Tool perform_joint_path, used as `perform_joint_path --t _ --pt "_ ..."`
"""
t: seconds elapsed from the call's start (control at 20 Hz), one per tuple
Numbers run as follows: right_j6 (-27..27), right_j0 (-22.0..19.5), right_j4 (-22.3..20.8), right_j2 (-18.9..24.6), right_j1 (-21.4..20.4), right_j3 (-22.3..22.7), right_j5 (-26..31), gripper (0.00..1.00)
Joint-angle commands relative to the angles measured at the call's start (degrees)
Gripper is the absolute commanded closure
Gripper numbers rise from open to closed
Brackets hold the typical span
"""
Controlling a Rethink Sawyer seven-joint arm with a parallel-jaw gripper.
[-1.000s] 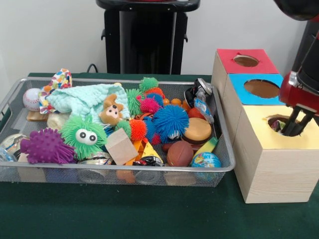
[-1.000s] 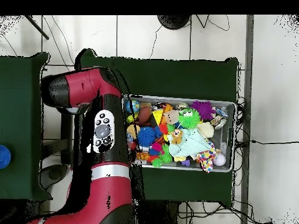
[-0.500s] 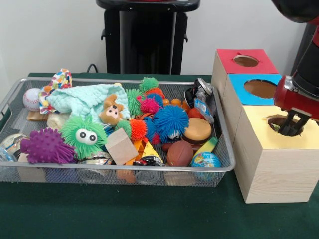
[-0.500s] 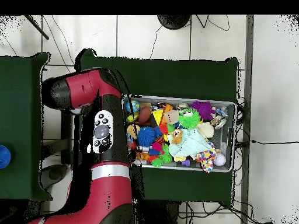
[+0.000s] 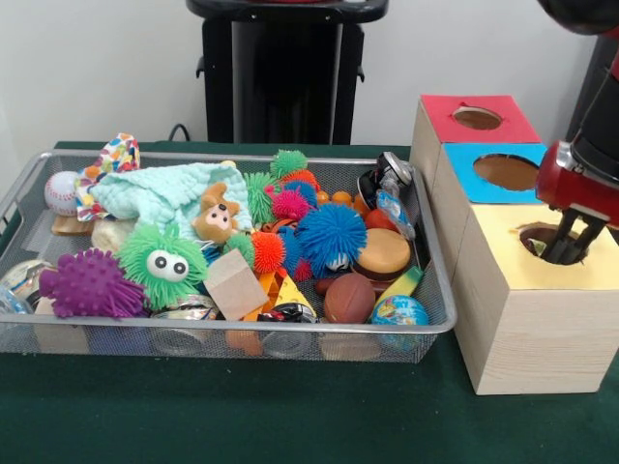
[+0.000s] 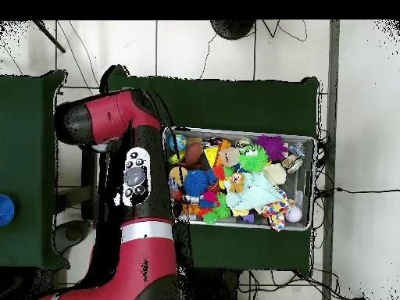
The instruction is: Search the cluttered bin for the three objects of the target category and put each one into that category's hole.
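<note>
My gripper (image 5: 564,249) hangs over the yellow-topped box (image 5: 503,266) at the right. Its fingertips reach down into the yellow hole (image 5: 538,236), and the jaws are closed on a small crumpled item. The wire bin (image 5: 242,327) at the left is heaped with toys: a blue koosh ball (image 5: 331,235), a green fuzzy ball with eyes (image 5: 162,263), a purple spiky ball (image 5: 90,283), a baseball (image 5: 60,191), a brown football (image 5: 348,298) and a globe ball (image 5: 399,311). In the overhead view the red arm (image 6: 137,180) hides the boxes and the gripper beside the bin (image 6: 242,131).
Behind the yellow box stand a blue-topped box with its hole (image 5: 508,172) and a red-topped one with its hole (image 5: 478,118). A small teddy bear (image 5: 217,215), a mint cloth (image 5: 164,191) and a wooden block (image 5: 235,283) lie among the toys.
The gripper has barely moved in the yellow hole. The toys in the bin have not moved.
</note>
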Motion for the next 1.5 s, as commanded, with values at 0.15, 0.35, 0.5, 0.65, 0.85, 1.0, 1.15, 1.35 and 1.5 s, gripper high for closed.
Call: perform_joint_path --t 0.15,0.35,0.5,0.65,0.85,1.0,1.15,1.35,1.5 --pt "-3.1 -1.4 1.7 3.8 -3.3 -6.6 11.2 1.00" --pt "-3.9 -0.7 0.9 3.4 -2.8 -12.7 19.1 1.00" --pt "-4.6 -0.6 0.6 3.4 -2.7 -14.9 22.9 1.00" --pt "-5.1 -0.6 0.2 3.6 -2.4 -16.5 24.2 1.00" --pt "-5.6 -0.5 -0.4 3.5 -2.2 -18.9 26.3 1.00" --pt "-5.8 -0.6 -0.4 3.6 -1.8 -19.6 26.6 1.00" --pt "-5.7 -0.9 -0.3 3.6 -1.1 -19.2 25.1 1.00" --pt "-4.6 -0.9 0.7 3.5 -1.3 -17.1 25.5 1.00" --pt "-3.8 -1.0 1.4 3.5 -1.8 -13.9 24.0 1.00"
